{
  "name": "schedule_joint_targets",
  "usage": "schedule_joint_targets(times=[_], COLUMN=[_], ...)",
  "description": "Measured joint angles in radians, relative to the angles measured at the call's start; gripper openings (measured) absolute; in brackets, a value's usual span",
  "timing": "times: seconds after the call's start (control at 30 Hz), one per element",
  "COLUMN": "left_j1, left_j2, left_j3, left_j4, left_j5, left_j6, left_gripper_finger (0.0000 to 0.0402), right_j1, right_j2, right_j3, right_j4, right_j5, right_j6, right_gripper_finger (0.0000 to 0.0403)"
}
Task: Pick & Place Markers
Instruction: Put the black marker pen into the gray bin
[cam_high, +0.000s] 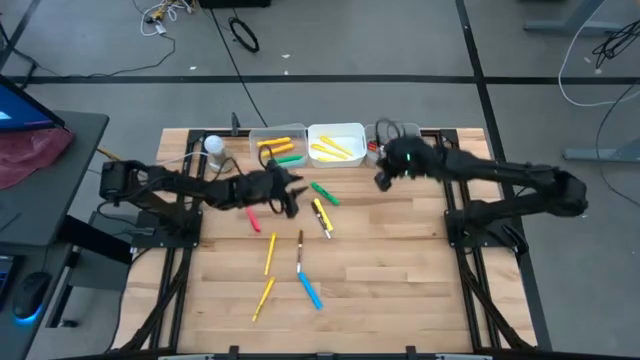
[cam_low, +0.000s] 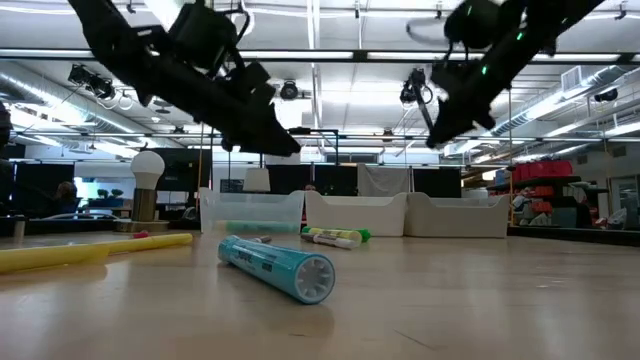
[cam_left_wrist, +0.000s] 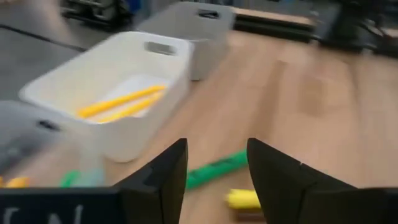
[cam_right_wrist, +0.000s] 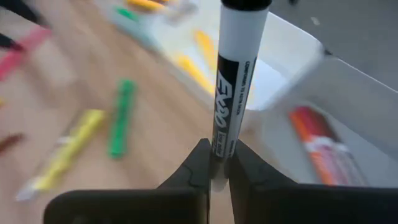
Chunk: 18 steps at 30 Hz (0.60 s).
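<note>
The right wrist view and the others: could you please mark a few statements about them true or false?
1. The right gripper is shut on a white marker with a black cap. True.
2. The left gripper holds a green marker. False: its fingers are open and empty; the green marker lies on the table beyond them.
3. The middle bin holds yellow markers. True.
4. The blue marker lies in a bin. False: it lies on the table.
</note>
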Motion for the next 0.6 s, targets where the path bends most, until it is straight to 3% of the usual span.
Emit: schedule_joint_targets(times=[0.13, 0.23, 0.5, 0.6], left_j1=[0.077, 0.111, 0.174, 0.197], left_j2=[0.0, 0.0, 0.0, 0.0], left_j3=[-0.01, -0.01, -0.01, -0.01], left_j4=[0.051, 0.106, 0.194, 0.195], left_j5=[0.004, 0.004, 0.006, 0.006], left_j6=[0.019, 0.026, 0.03, 0.03], left_gripper_finger=[0.0161, 0.0154, 0.0137, 0.0133], right_j1=[-0.229, -0.333, -0.43, -0.444], right_j2=[0.087, 0.184, 0.471, 0.546], right_j3=[0.013, 0.071, 0.243, 0.285], right_j4=[-0.026, -0.086, -0.181, -0.222], right_j5=[-0.114, -0.159, -0.172, -0.132], right_j6=[-0.1, -0.178, -0.37, -0.405], right_gripper_finger=[0.002, 0.0022, 0.0023, 0.0023])
